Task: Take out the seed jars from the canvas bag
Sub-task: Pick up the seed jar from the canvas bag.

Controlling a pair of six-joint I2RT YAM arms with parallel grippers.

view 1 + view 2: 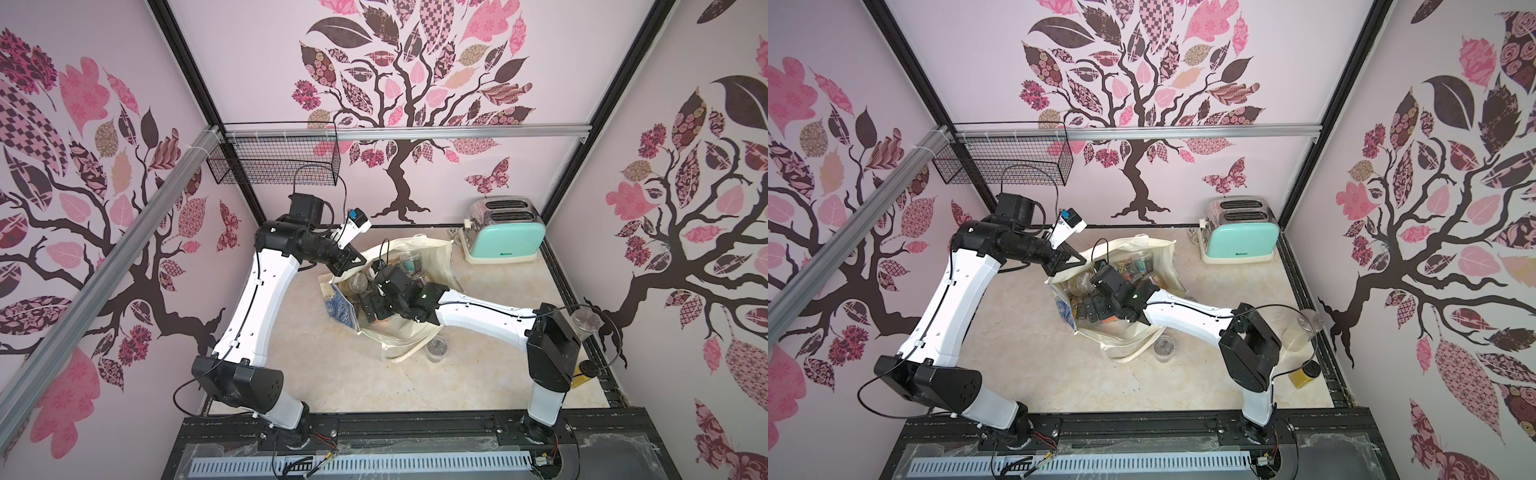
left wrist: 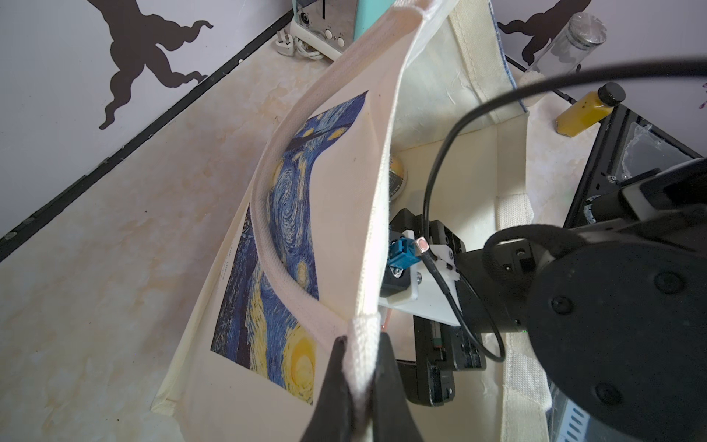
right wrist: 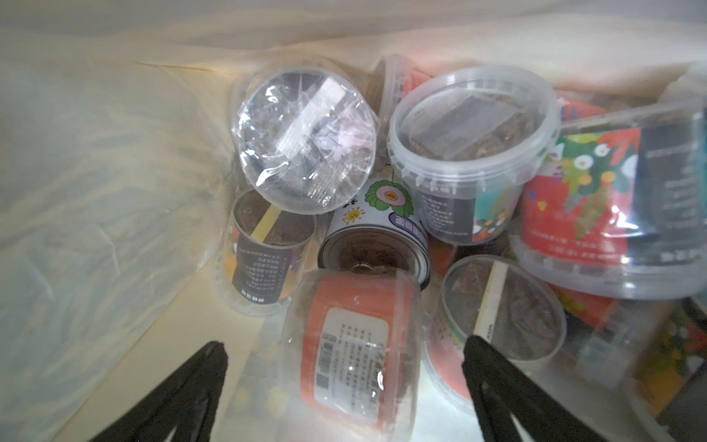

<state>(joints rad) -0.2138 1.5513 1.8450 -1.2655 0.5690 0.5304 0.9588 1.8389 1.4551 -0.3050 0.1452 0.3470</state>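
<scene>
Soft, even light fills both top views, with faint shadows on the tabletop (image 1: 332, 386) around the canvas bag (image 1: 415, 336) and wide-angle bending at the edges. Inside the bag the light is warmer and dimmer; the seed jars (image 3: 306, 141) show lid glare, and the outermost are blurred.

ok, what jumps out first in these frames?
The left gripper is pinched shut on the rim of the canvas bag, holding it open mid-table. The right gripper hangs open inside, over an orange-labelled jar among the piled seed jars. One clear jar sits on the table beside the bag.
</scene>
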